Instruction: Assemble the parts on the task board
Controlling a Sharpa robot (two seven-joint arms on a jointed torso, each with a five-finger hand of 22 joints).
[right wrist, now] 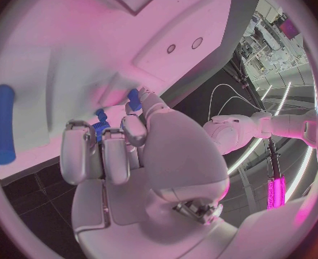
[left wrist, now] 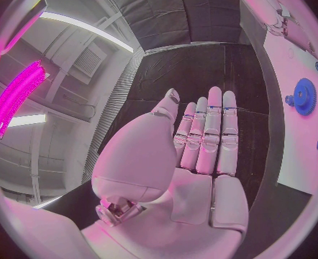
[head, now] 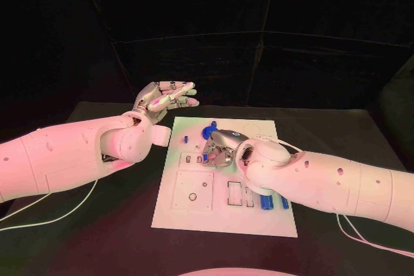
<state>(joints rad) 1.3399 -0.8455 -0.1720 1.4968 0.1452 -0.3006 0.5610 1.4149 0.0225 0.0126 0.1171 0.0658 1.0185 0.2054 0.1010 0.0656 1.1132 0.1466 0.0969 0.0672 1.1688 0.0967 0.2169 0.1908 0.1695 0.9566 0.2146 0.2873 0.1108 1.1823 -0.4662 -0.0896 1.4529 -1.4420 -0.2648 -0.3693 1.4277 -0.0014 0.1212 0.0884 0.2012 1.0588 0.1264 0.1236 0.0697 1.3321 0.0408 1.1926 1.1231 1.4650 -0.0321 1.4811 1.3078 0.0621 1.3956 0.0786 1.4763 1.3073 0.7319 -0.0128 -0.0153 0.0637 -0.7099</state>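
Nearest the head camera, the near edge of the white task board [head: 226,225] is seen lying inside the black table [head: 345,132], with dark table surface left bare on every side of the plate. Blue parts [head: 274,202] are seen standing close to the board's right edge, partly covered by the right forearm, so their shapes are hard to make out. A blue gear [head: 206,132] is seen near the board's far end, with a small blue piece [head: 185,139] beside it near the left edge; in the left wrist view the same gear [left wrist: 303,96] is seen whole inside the circle's rim.

The right hand [head: 221,150] is held low over the middle of the board with its fingers [right wrist: 105,152] curled in around small blue parts [right wrist: 100,130]; whether anything is actually gripped cannot be told. A long blue peg [right wrist: 2,124] is seen lying well apart from those fingers.

The left hand [head: 166,96] is raised beyond the board's far left corner, its fingers [left wrist: 209,135] straight and holding nothing.
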